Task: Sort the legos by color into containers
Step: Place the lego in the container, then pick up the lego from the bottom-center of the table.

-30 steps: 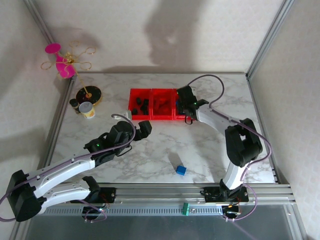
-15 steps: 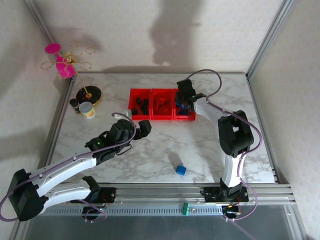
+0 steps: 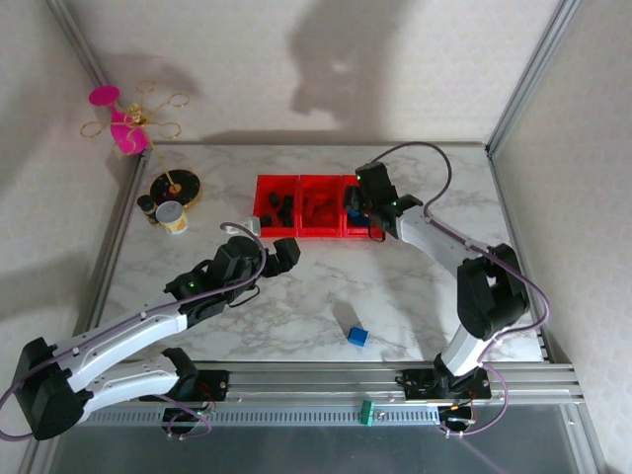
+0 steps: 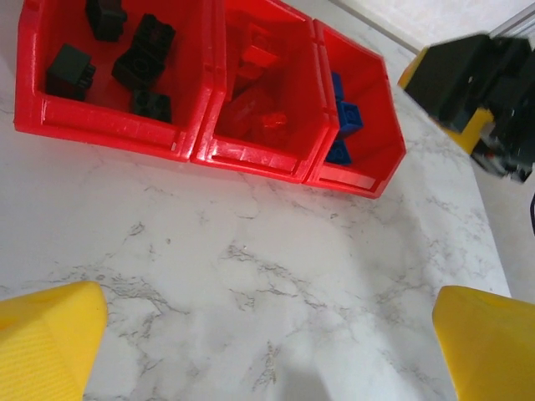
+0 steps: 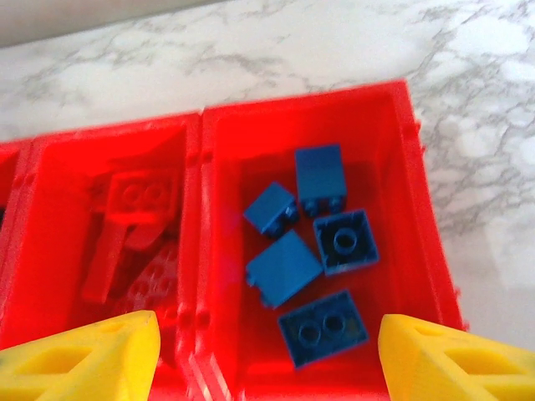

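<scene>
Blue lego brick [image 3: 356, 336] on the marble surface [image 3: 296, 296] judged light, rigid, slick, best pinched across opposite flat walls; left gripper [image 4: 267, 301] and right gripper [image 5: 267, 334] both stand wide, empty.

Marble table [image 3: 415, 296] lies open between the arm bases and the containers [image 3: 316, 233], save one blue lego [image 3: 356, 336] near the front. The right gripper [image 3: 359, 202] hangs over the blue compartment; the left gripper [image 3: 284, 252] stands just before the row. A can [image 3: 171, 215] and disc stand [image 3: 178, 187] crowd the left
</scene>
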Robot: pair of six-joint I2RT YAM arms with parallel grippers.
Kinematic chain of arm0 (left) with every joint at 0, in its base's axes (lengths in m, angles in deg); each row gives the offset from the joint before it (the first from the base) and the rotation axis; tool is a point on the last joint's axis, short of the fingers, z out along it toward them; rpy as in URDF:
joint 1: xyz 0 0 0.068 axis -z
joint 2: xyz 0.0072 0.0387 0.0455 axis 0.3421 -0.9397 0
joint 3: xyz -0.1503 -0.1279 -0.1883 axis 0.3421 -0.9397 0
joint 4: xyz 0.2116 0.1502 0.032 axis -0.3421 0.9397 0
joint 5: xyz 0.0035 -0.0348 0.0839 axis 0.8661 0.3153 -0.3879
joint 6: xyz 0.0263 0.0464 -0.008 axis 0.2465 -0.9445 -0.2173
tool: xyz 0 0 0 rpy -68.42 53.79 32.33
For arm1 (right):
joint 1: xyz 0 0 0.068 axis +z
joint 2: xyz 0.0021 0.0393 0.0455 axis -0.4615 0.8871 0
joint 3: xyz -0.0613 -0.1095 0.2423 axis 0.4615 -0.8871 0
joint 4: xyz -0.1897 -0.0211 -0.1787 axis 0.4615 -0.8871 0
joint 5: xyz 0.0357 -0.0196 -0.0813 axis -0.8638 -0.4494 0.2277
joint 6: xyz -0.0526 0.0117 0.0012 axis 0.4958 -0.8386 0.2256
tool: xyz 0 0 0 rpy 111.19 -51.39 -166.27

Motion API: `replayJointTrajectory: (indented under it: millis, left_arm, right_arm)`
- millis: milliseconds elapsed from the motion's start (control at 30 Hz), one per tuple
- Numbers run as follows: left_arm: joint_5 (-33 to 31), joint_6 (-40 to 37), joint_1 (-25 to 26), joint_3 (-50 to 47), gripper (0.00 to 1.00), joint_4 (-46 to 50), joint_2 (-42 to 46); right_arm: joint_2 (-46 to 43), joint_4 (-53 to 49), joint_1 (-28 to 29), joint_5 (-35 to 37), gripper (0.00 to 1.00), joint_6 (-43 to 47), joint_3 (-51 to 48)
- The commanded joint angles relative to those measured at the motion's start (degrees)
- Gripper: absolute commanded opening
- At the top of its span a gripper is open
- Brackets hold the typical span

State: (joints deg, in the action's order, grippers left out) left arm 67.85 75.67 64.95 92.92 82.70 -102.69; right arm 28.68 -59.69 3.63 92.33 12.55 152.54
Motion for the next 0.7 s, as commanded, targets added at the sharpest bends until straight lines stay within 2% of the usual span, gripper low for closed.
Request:
replayJointTrajectory:
  millis: [0, 333, 667]
  left_arm:
    - [0.95, 1.01, 1.23, -0.64, 1.00, 1.60, 2.41]
    - [-0.57, 4.25, 7.40, -4.55, 1.00, 2.95, 5.86]
    - [-1.81, 8.27, 14.03, -7.83, 0.99, 1.17, 5.65]
  right_arm:
    - [-4.20, -4.51, 2.84, -0.04, 0.72, -2.43, -4.75]
    - [-17.39, -18.12, 13.33, 1.84, 0.79, -11.99, -17.09]
    - [-27.28, -25.28, 26.34, 0.26, 0.84, -32.46, -27.70]
